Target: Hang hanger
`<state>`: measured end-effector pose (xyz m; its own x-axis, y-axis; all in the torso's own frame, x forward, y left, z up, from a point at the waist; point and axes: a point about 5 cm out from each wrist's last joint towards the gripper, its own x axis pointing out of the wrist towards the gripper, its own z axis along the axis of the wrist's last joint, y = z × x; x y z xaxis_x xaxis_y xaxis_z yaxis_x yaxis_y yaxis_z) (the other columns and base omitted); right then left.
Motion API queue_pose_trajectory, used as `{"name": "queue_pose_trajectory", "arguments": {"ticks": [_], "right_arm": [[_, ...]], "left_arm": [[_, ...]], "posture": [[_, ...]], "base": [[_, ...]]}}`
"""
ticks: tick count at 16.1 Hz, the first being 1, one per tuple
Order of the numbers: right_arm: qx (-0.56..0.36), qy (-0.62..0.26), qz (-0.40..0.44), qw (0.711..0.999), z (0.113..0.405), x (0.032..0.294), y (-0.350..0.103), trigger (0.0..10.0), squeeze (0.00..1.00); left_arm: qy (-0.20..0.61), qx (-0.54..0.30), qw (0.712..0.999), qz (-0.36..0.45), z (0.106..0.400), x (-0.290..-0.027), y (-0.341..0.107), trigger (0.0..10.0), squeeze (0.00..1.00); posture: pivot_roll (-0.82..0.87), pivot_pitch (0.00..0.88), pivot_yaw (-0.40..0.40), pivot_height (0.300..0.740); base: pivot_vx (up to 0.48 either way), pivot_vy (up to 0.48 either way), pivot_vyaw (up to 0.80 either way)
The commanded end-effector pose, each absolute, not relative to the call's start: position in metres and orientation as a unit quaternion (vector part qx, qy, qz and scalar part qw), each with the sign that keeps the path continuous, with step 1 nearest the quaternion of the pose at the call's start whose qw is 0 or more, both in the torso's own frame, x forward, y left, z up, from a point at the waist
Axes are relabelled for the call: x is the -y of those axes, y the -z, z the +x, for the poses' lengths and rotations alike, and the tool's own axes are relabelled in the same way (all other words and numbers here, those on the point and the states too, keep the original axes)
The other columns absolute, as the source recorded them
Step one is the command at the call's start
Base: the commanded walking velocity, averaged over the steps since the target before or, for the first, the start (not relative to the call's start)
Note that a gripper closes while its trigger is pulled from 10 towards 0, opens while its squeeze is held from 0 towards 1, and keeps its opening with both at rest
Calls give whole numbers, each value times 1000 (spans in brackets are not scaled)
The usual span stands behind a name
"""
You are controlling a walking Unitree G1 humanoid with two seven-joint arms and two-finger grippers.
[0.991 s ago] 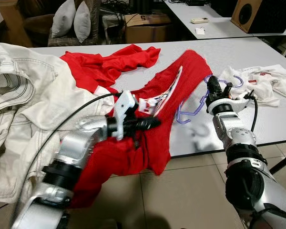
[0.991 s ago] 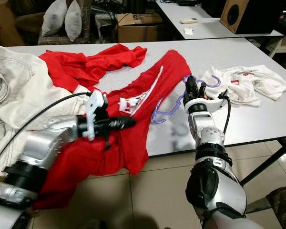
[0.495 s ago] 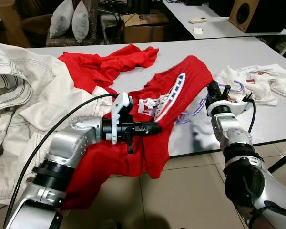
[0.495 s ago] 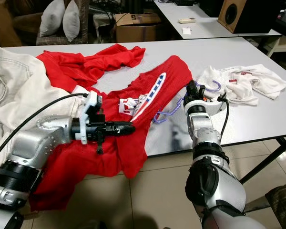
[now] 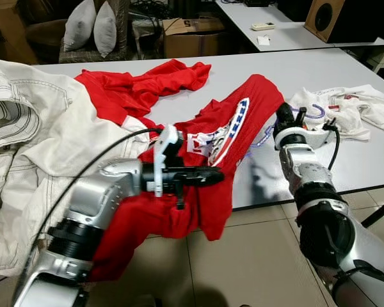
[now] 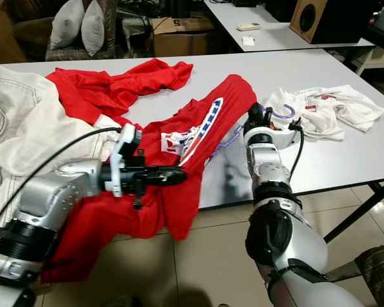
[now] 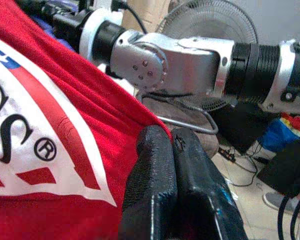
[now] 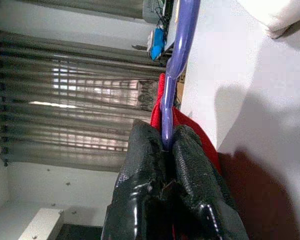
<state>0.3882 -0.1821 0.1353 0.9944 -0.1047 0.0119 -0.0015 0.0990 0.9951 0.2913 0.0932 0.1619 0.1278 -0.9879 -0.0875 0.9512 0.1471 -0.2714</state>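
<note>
Right gripper [image 5: 283,116] clamped shut on purple hanger [image 8: 176,60], now slid deeper under red shirt [image 5: 227,137] on table [image 5: 345,70]; left gripper [image 5: 211,176] pinching shirt hem tight, lifted — hanger going in

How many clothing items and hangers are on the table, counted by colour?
Red garments: 2 (red shirt held by the left gripper; second red garment)
White garments: 2 (white jacket; white shirt)
Purple hanger: 1, in the right gripper
Total: 5
</note>
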Motion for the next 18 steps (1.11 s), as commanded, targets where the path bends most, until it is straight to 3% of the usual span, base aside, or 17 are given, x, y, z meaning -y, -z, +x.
{"name": "queue_pose_trajectory", "arguments": {"ticks": [1,6,10,13,14,15,16,18], "right_arm": [[82,47,663,743,394,190,-153,10000,0],[38,23,646,762,393,160,-144,10000,0],[-21,-72,594,801,389,130,-146,10000,0],[-53,-103,571,813,383,129,-143,10000,0],[-65,-112,562,817,376,133,-140,10000,0],[-66,-111,559,819,372,139,-140,10000,0],[-64,-109,558,820,370,143,-141,10000,0],[-55,-99,557,823,365,157,-145,10000,0]], "left_arm": [[682,-109,718,-86,283,-81,-171,0,0],[698,-73,701,-128,281,-61,-190,0,0],[620,-37,767,-160,304,-65,-199,0,0],[570,-23,800,-184,316,-74,-205,0,0],[550,-29,818,-166,322,-81,-201,2784,0],[544,-37,826,-144,322,-85,-195,6863,0],[539,-44,831,-127,322,-88,-192,10000,0],[541,-59,832,-112,318,-96,-185,10000,0]], "posture": [[48,0,-4,740],[42,0,-5,740],[26,0,1,740],[25,0,3,740],[24,0,7,740],[22,0,10,740],[22,0,10,740],[15,0,15,740]], "base": [[0,0,0],[0,0,0],[0,0,0],[0,0,0],[0,0,0],[0,0,0],[0,0,0],[0,0,0]]}}
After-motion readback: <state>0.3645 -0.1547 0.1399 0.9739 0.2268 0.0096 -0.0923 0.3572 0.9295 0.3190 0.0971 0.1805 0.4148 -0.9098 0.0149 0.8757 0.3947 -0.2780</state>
